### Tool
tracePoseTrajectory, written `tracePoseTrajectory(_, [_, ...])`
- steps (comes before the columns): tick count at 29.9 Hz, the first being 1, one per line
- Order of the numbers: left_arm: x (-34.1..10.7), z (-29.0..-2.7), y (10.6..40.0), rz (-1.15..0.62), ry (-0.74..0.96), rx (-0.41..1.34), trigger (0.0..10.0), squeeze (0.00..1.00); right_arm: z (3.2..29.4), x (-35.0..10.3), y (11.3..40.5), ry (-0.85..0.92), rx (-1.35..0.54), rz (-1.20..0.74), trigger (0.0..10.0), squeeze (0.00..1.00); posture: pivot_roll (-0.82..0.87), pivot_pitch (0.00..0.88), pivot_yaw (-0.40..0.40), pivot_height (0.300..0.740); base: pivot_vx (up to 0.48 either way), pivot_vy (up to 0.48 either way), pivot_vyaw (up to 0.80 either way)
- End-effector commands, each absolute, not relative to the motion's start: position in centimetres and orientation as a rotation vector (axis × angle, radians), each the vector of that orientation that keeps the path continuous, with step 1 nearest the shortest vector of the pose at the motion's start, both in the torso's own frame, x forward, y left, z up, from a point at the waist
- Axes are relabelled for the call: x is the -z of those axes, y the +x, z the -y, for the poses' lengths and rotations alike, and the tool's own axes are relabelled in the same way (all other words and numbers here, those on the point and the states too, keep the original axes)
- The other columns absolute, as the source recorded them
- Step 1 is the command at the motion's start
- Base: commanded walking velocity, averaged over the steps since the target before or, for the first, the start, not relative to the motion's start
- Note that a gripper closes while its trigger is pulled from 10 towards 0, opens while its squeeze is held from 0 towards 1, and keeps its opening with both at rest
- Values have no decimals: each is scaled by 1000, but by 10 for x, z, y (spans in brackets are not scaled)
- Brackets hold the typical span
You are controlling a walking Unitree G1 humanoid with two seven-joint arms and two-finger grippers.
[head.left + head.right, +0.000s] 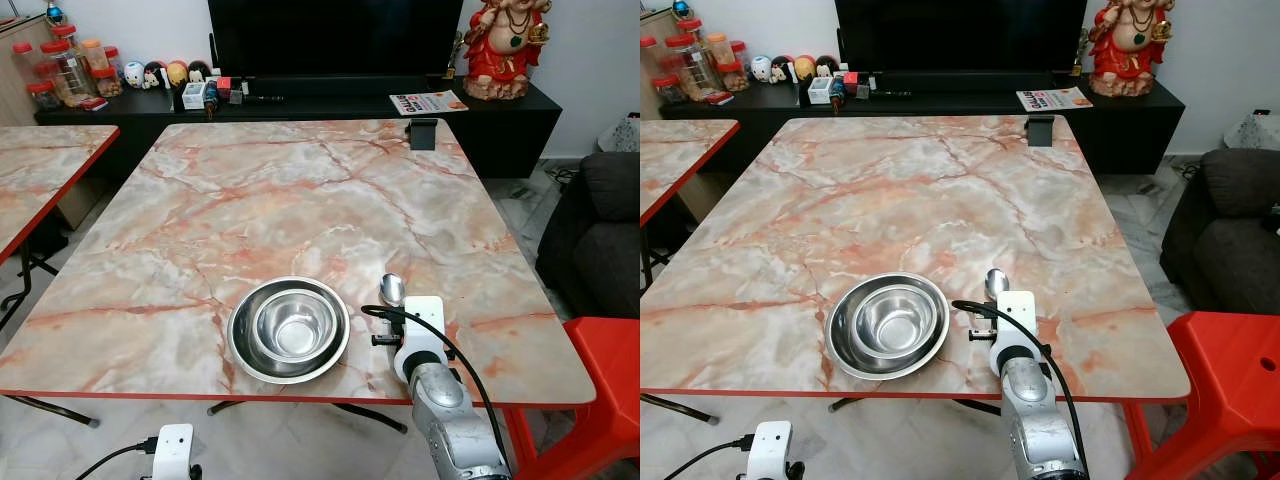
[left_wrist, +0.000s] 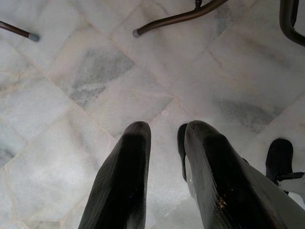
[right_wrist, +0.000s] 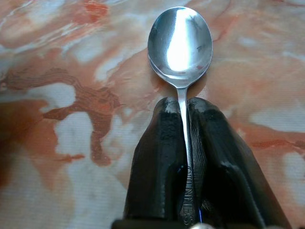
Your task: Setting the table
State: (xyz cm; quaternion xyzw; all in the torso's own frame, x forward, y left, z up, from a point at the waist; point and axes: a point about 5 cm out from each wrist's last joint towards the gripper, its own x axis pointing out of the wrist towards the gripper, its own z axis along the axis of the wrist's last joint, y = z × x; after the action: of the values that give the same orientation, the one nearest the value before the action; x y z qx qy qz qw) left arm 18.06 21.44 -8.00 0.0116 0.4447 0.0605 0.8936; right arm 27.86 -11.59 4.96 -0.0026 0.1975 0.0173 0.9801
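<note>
Here, right claw (image 3: 183, 143) pinching spoon (image 3: 180, 43) handle, bowl (image 1: 290, 328) beside, left claw (image 2: 164, 143) slightly spread.

The spoon (image 3: 180, 40) is polished metal with a mirror-bright bowl. The two nested bowls (image 1: 290, 329), lower centre of the frame, are shiny steel. The table (image 1: 250, 200) has a smooth, marble-patterned top. The right gripper's fingers (image 3: 157, 167) look like glossy black plastic. The floor (image 2: 95, 76) is smooth marble-look tile.

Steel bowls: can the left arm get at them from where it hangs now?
Probably not as it stands. The left gripper hangs below the table edge, pointing at the floor tiles; the stacked steel bowls sit above, near the front edge. Raised, its path looks free: the right gripper holds the spoon beside them.
</note>
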Motion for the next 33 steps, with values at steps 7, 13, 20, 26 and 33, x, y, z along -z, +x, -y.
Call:
tracePoseTrajectory(7, [79, -215, 183, -927, 32, -123, 10000, 0, 116, -48, 280, 4, -29, -409, 10000, 502, -41, 0, 32, 740, 0, 0, 0])
tracePoseTrajectory(13, [79, -216, 183, -929, 34, -124, 10000, 0, 117, -49, 281, 3, -33, -403, 10000, 1000, -41, 0, 32, 740, 0, 0, 0])
tracePoseTrajectory(20, [79, -216, 183, -928, 34, -123, 10000, 0, 118, -50, 282, -1, -27, -395, 10000, 0, -42, 0, 32, 740, 0, 0, 0])
tracePoseTrajectory(26, [79, -215, 184, -927, 31, -123, 10000, 0, 118, -54, 284, 3, -29, -376, 10000, 1000, -43, 0, 31, 740, 0, 0, 0])
tracePoseTrajectory(33, [79, -215, 184, -927, 31, -123, 10000, 0, 116, -62, 287, 4, -46, -317, 10000, 0, -44, 0, 31, 740, 0, 0, 0])
